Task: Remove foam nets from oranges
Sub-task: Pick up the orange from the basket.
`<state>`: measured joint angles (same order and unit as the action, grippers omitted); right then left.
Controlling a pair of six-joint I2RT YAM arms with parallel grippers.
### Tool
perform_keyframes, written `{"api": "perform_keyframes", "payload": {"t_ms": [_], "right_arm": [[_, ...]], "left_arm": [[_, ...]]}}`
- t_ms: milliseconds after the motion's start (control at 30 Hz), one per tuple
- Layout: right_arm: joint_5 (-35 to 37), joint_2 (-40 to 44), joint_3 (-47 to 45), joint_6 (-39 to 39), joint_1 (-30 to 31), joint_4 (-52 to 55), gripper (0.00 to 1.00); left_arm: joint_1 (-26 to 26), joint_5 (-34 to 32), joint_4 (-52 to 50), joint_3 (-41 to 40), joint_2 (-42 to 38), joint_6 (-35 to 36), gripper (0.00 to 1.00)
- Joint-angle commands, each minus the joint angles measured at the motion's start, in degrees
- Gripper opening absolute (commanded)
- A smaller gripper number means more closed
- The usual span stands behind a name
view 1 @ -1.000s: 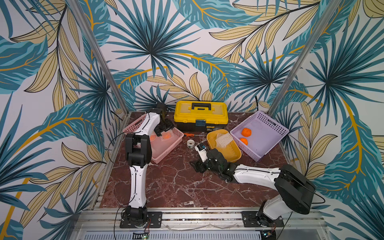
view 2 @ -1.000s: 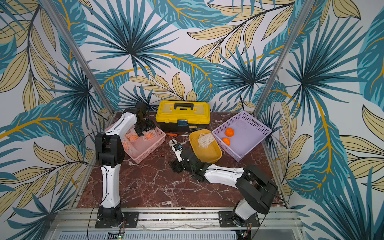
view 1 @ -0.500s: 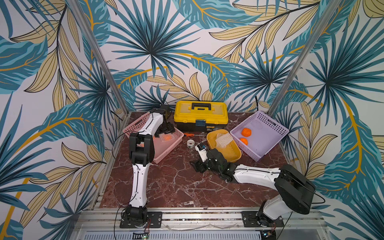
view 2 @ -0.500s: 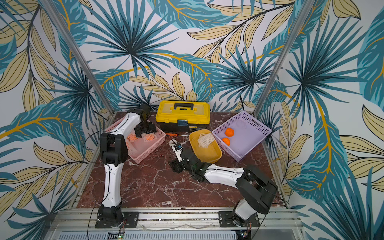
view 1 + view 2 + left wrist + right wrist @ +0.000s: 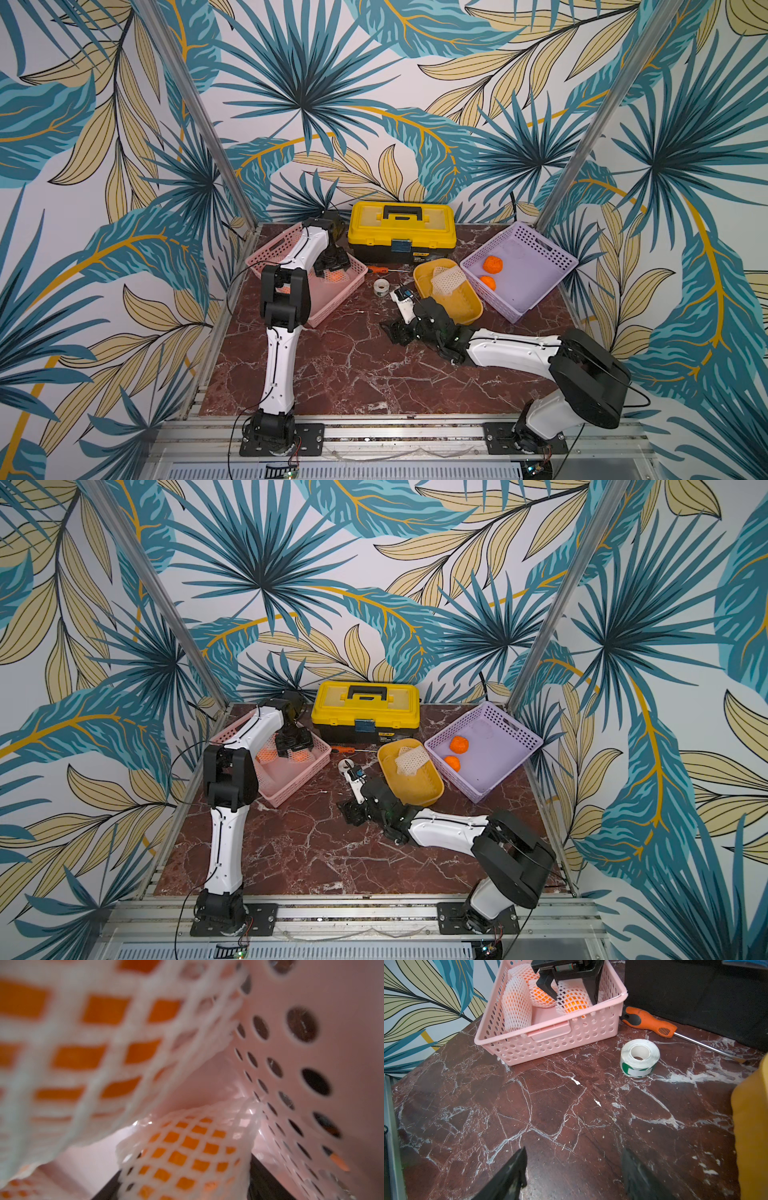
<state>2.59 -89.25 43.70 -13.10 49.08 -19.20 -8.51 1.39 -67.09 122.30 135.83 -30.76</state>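
Trouble is most likely at the pink basket [image 5: 550, 1026], which sits just left of the yellow toolbox [image 5: 401, 232]. Down inside it, the left gripper [image 5: 572, 997] straddles one netted orange [image 5: 574, 1004], a finger on each side; whether the fingers actually press it I cannot tell. Two more netted oranges [image 5: 517, 1005] crowd in beside it, on the side away from the toolbox.

If the fingers pinch only soft foam, the fruit may slip out on the lift. The mesh could also snag a neighbour and drag it along. The finger nearest the toolbox stands close to the basket wall, so a crooked pull could tip or shift the light basket.

In front of the toolbox, the right gripper [image 5: 573, 1152] hangs released and empty over the marble [image 5: 571, 1105], too far off to steady anything. Right of the toolbox, two bare oranges [image 5: 493, 263] rest in the purple basket [image 5: 536, 291]. Two stripped foam nets lie in the yellow tray [image 5: 469, 309].
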Motion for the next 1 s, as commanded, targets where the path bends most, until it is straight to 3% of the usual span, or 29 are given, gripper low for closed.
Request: {"api": "perform_keyframes", "payload": {"t_ms": [0,267,500,733,967], "right_arm": [[1.1,1.2,-0.5,-0.5,0.3,0.1,0.73],[3.0,3.0,-1.7,-1.3,0.3,-0.6,0.73],[9.4,6.2,-4.3,-2.7,0.2,-2.5,0.72],[17.4,10.3,-7.1,-4.3,-0.7,-3.0,0.72],[20.2,16.6,-11.1,-9.5,-6.6,-2.5,0.72]], "left_arm": [[0.3,1.9,-0.6,0.9,-0.6,-0.4,0.70],[0.1,1.6,-0.4,-2.9,-9.0,-1.7,0.65],[-2.8,2.2,2.0,-12.4,-24.0,-3.6,0.65],[-11.2,4.0,7.9,-25.0,-37.5,-4.4,0.65],[-22.1,10.1,19.1,-38.8,-41.1,-7.7,0.65]]}}
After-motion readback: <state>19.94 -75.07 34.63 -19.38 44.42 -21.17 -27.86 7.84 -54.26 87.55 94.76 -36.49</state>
